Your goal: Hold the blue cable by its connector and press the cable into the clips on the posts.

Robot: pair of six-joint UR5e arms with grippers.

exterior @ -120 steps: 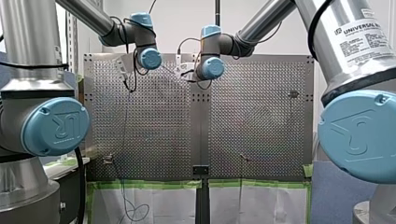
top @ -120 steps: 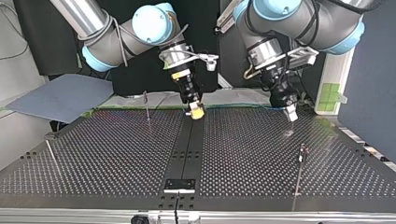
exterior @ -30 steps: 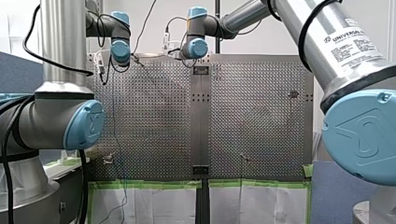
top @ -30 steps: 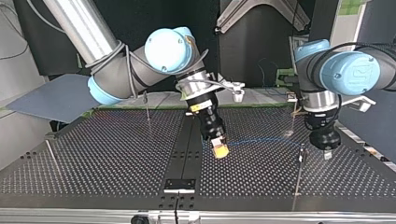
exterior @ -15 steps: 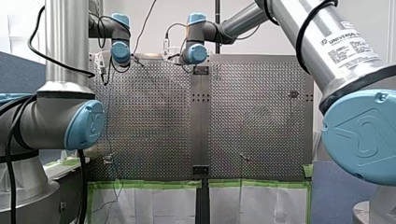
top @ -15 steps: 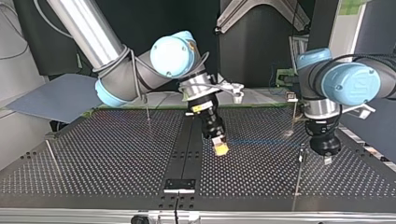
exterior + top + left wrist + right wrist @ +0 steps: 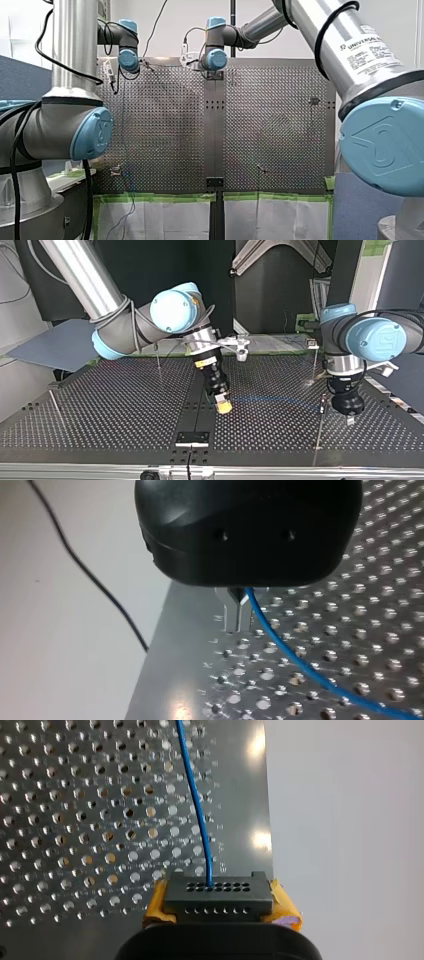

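Both grippers have come forward from the table's far edge toward the top view's near side. Right gripper clamps the connector between its yellow pads. Left gripper seems to pinch the cable in its metal fingers, just beside a post. Between them the cable runs stretched above the table. Likely risks: the line slides past the clip instead of into it, or extra pull drags the connector from the pads or bends the thin post.

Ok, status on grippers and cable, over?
Right gripper shut on connector. Left gripper shut on blue cable, strung between them. Post close beside left gripper.
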